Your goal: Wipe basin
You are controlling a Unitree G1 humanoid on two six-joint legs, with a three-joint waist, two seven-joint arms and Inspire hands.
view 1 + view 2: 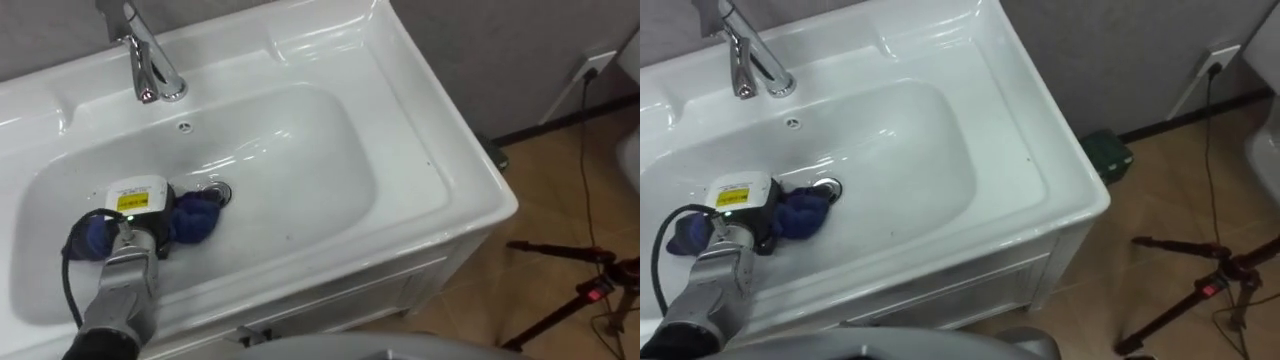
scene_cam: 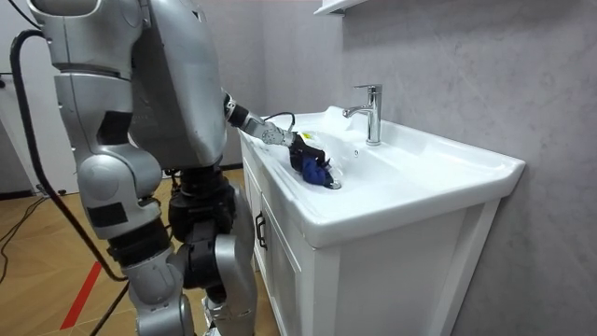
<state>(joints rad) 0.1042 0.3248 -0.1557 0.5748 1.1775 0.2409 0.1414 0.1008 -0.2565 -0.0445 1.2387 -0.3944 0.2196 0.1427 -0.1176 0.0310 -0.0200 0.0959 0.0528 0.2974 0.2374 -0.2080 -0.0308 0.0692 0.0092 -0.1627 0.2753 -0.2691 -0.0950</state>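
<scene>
**While the cloth lies at the drain — basin wipe, part-way**

Item: white basin (image 1: 300, 140), set in a cabinet top, with the faucet (image 1: 150, 62) at the rear.
Item: blue cloth (image 1: 196, 222), bunched on the bowl's floor, touching the drain (image 1: 218, 192), under the left hand (image 1: 138, 212).
Progress, as judged: wiping is in hand at the bowl's bottom left. The far slope, right wall and rim appear yet to be covered, though no dirt shows to confirm either way.
Obscured: the fingers lie beneath the hand's back and the cloth — whether they clutch it or press flat, I cannot tell. The forearm covers the bowl's near-left corner.
</scene>
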